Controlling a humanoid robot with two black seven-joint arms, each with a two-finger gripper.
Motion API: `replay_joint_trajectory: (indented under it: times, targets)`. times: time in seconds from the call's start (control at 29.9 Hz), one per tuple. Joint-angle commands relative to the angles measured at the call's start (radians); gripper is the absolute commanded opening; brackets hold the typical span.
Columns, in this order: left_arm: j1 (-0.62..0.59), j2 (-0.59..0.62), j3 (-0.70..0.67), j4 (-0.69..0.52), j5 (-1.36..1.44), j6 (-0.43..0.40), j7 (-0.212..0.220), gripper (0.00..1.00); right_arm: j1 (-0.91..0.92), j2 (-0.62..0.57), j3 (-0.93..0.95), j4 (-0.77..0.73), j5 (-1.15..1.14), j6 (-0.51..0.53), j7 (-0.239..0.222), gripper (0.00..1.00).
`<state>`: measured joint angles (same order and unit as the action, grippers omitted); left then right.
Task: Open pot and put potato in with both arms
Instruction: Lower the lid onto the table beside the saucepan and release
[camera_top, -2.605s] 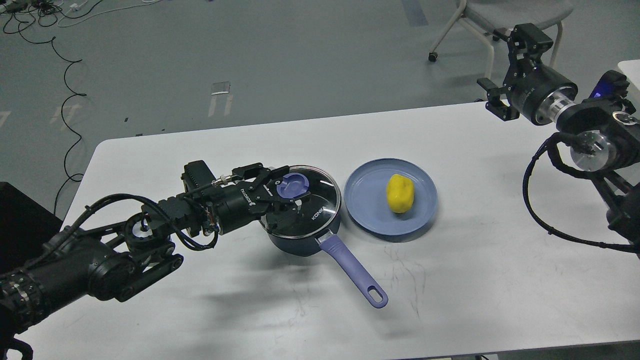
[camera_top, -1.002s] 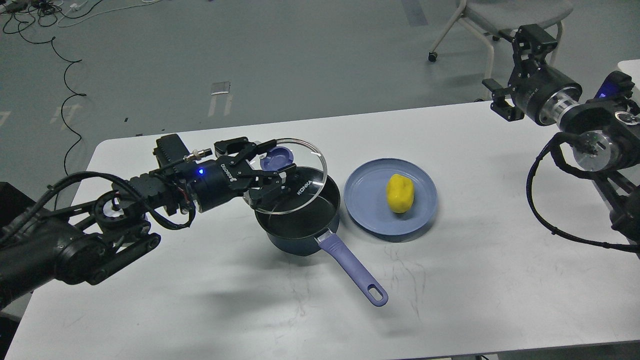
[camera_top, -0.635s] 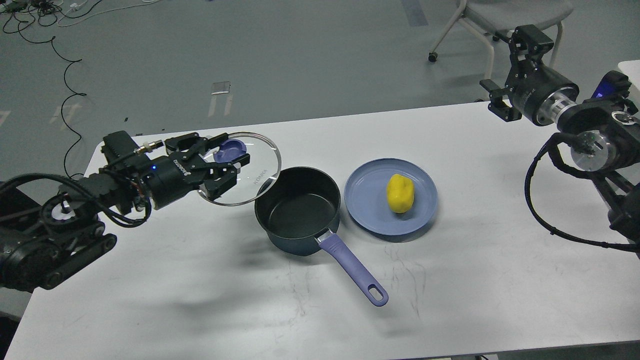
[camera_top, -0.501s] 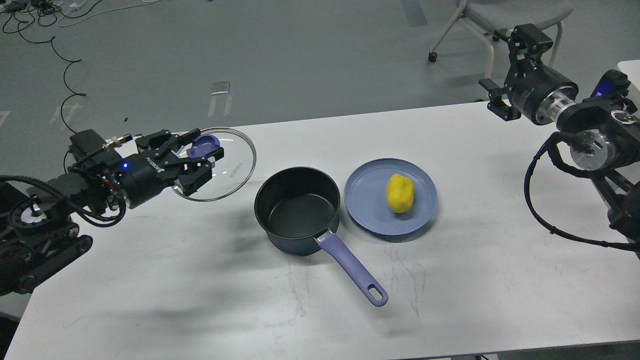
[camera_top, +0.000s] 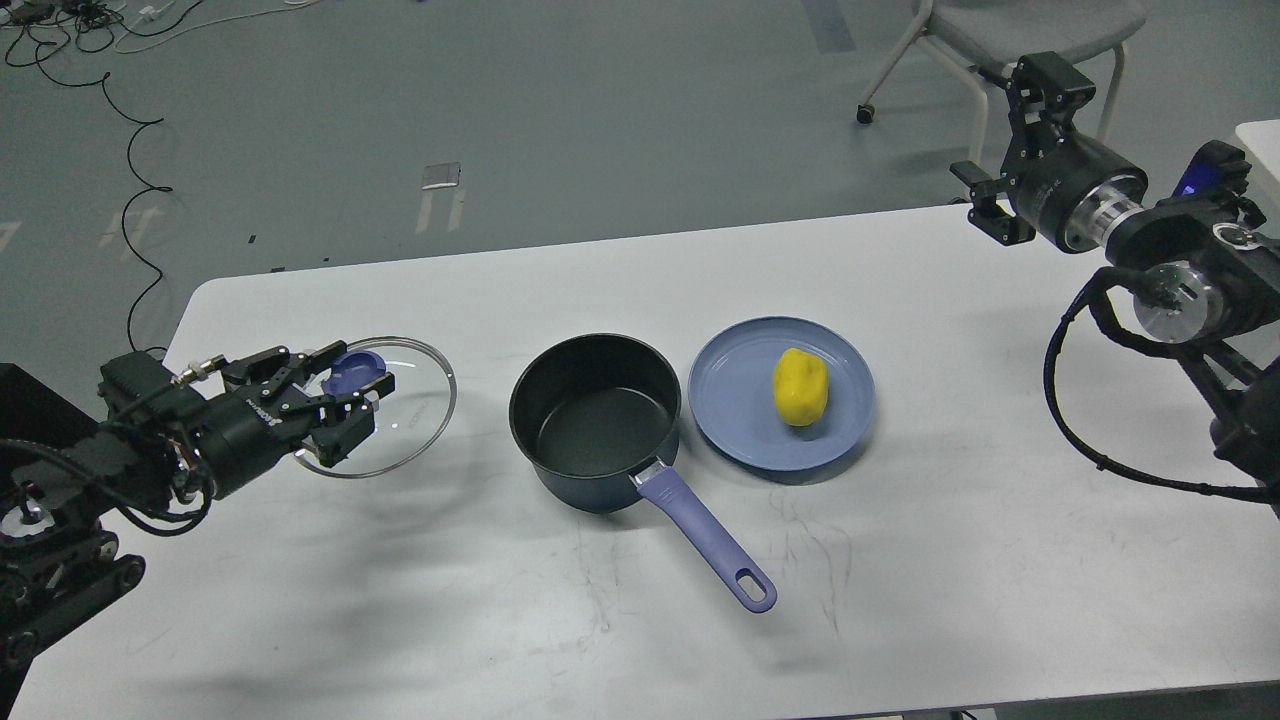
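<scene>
Now left jaws (camera_top: 335, 405) pinching lid (camera_top: 400, 415) knob, right jaws (camera_top: 1005, 150) spread — pot (camera_top: 595, 420) uncovered.

Setting: robotics laboratory or test room.
Floor: bare grey floor (camera_top: 600, 120) crossed by loose black cables (camera_top: 130, 190) at 10 o'clock.
Furniture: white table (camera_top: 950, 560); wheeled chair (camera_top: 990, 50) at 1 o'clock.
Props: cookware and a plated potato staged on the table, between two black robot arms.
</scene>
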<state>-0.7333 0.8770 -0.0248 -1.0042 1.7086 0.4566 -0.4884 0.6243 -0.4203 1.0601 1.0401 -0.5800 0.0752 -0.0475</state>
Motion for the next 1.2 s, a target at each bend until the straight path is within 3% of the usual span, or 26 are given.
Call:
replay_joint_trajectory:
  times: [0.0, 0.53, 1.07, 1.17]
  targets:
    - [0.038, -0.003, 0.000, 0.006, -0.004, 0.017, 0.000, 0.46, 0.000, 0.000, -0.002, 0.000, 0.000, 0.000, 0.000, 1.00]
    - [0.090, -0.093, 0.000, 0.148, -0.066, 0.032, 0.000, 0.49, 0.000, -0.008, 0.000, 0.003, 0.000, 0.000, 0.000, 1.00]
    - [0.091, -0.122, 0.000, 0.157, -0.109, 0.032, 0.000, 0.57, 0.000, -0.020, 0.001, 0.003, 0.002, 0.000, 0.000, 1.00]
    - [0.091, -0.124, -0.001, 0.164, -0.116, 0.032, 0.000, 0.81, 0.000, -0.026, 0.001, 0.003, 0.000, 0.000, 0.000, 1.00]
